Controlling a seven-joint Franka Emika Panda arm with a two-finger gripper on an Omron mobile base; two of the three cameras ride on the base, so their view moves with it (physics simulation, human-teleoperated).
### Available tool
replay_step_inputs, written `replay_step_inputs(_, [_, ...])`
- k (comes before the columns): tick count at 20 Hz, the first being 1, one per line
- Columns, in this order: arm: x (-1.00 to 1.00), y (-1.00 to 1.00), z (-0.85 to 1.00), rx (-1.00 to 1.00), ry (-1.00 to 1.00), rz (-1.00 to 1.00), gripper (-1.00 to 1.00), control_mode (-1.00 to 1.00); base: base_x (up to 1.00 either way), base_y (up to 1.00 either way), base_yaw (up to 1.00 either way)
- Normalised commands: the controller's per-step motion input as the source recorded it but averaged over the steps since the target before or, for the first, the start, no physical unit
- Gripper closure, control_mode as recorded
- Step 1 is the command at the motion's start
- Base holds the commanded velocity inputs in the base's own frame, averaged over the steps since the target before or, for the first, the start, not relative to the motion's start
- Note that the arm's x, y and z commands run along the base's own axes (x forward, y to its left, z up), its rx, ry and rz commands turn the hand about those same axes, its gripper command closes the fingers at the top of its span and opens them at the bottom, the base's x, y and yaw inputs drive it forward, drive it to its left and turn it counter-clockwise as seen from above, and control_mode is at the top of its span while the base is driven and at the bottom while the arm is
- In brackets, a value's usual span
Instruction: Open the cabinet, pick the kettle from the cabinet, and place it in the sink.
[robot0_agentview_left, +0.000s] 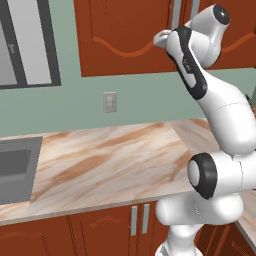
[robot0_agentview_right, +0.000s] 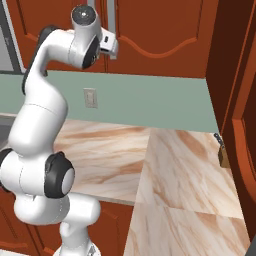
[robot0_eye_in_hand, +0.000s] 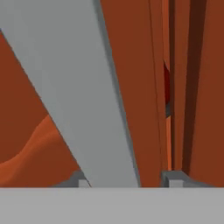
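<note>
The cabinet (robot0_agentview_left: 120, 35) (robot0_agentview_right: 160, 25) of reddish-brown wood hangs on the wall above the counter, its arched doors shut. My gripper (robot0_agentview_right: 114, 49) (robot0_eye_in_hand: 127, 179) is raised to the long silver bar handle (robot0_agentview_right: 112, 15) (robot0_eye_in_hand: 78, 87). In the hand view the handle runs between the two fingertips (robot0_eye_in_hand: 175, 178). It lies against the left tip, and a gap is left at the right tip, so the jaws stand open around it. The kettle is hidden behind the doors. A thin dark red sliver (robot0_eye_in_hand: 166, 85) shows in the crack between them. The dark grey sink (robot0_agentview_left: 32, 175) lies at the counter's far left.
The marbled tan countertop (robot0_agentview_left: 110, 155) runs below the arm and turns a corner at the right. A wall outlet (robot0_agentview_left: 109, 101) (robot0_agentview_right: 90, 97) sits on the green backsplash. A window (robot0_agentview_left: 25, 40) is above the sink. A tall wooden unit (robot0_agentview_right: 240, 125) bounds the right.
</note>
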Motion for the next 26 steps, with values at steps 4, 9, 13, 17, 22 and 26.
replay_step_inputs(4, [0.02,0.52,-0.02,0.00,0.00,0.00,1.00,-1.00,0.00,0.00,0.00])
replay_step_inputs(9, [-0.10,0.57,0.00,-0.01,0.00,0.01,1.00,-1.00,0.00,0.00,0.00])
replay_step_inputs(13, [-0.31,0.53,0.00,0.00,0.00,0.09,1.00,-1.00,0.00,0.00,0.00])
replay_step_inputs(17, [-0.43,0.50,0.02,-0.03,0.00,0.12,1.00,-1.00,0.00,0.00,0.00])
replay_step_inputs(22, [-0.54,0.47,0.02,-0.06,-0.05,0.12,1.00,-1.00,0.00,0.00,0.00])
replay_step_inputs(26, [-0.58,0.47,0.03,-0.08,-0.09,0.08,1.00,-1.00,0.00,0.00,0.00])
